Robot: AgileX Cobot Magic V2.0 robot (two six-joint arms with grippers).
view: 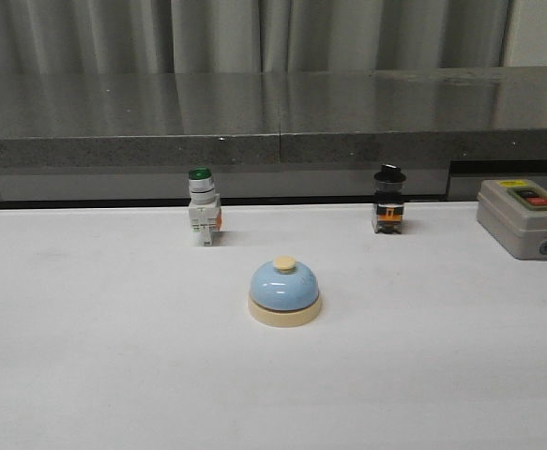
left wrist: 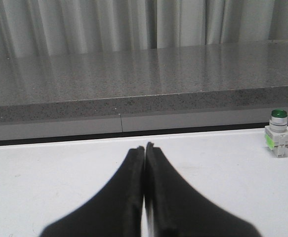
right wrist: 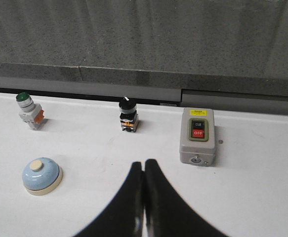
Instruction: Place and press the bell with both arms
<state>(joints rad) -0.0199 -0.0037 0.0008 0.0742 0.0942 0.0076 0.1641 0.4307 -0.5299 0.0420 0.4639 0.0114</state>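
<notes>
The light-blue dome bell (view: 284, 292) with its cream base and cream button stands upright on the white table, near the middle. It also shows in the right wrist view (right wrist: 41, 176), off to one side of my right gripper (right wrist: 144, 163), which is shut and empty, well apart from the bell. My left gripper (left wrist: 144, 146) is shut and empty over bare table; the bell is out of its view. Neither arm shows in the front view.
A green-capped white push-button switch (view: 203, 206) stands behind the bell to the left, also in the left wrist view (left wrist: 277, 132). A black knob switch (view: 388, 200) stands back right. A grey box with red and black buttons (view: 526, 217) sits far right. A grey stone ledge (view: 273, 117) runs along the back.
</notes>
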